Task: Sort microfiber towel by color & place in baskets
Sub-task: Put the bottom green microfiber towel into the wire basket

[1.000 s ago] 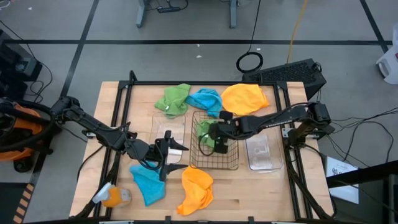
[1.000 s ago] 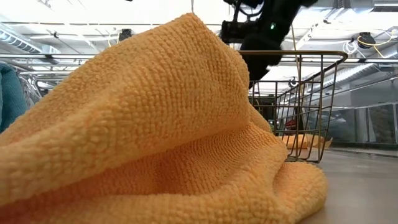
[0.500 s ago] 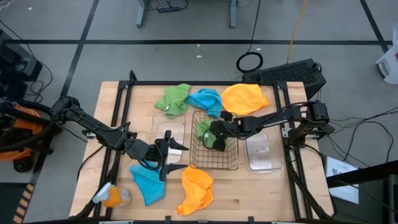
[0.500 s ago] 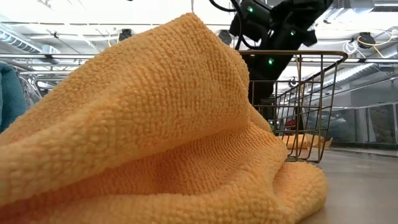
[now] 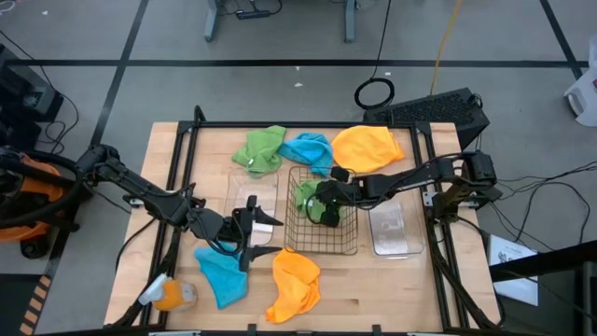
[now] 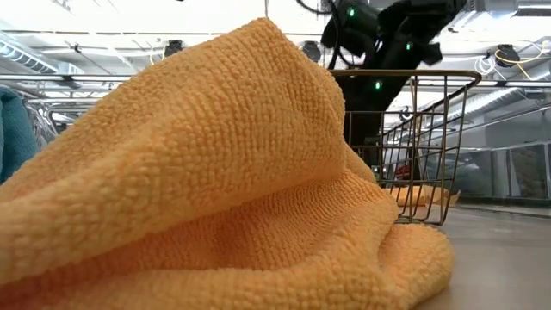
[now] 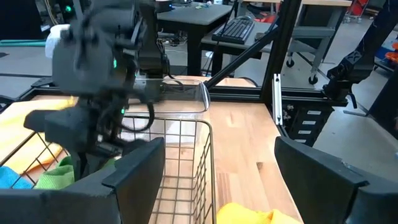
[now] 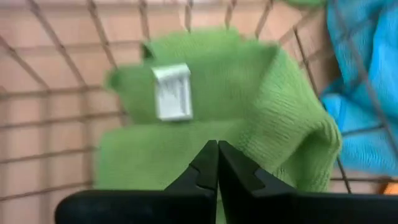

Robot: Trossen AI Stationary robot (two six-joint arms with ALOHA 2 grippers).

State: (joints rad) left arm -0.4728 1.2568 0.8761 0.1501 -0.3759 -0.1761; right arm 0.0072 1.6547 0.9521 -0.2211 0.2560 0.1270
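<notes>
I have the right gripper down inside the wire mesh basket, directly over the green towel that lies on the basket floor. In the right wrist view its fingers are pressed together tip to tip with no cloth between them, so I judge the towel is already let go and resting where it belongs. Its white label faces up.

The step in hand, as I read it, is lowering the shut fingers towards the green towel. I would go straight down, keeping the fingers clear of the mesh walls and the rim, so the basket does not drag or tip. I would also watch that no fold of the green towel clings to the fingertips on the way back up.

The left gripper sits high over the bench, just beside the basket's left wall, near a blue towel; its fingers stand wide apart and hold nothing.

Still unsorted on the bench: a second green towel, a blue towel at the far edge, an orange towel at the far edge, and an orange towel near the front. The clear plastic basket on the right and the clear plastic basket on the left hold no towels that I can see. The second green towel looks like the sensible next pick for the right arm.
</notes>
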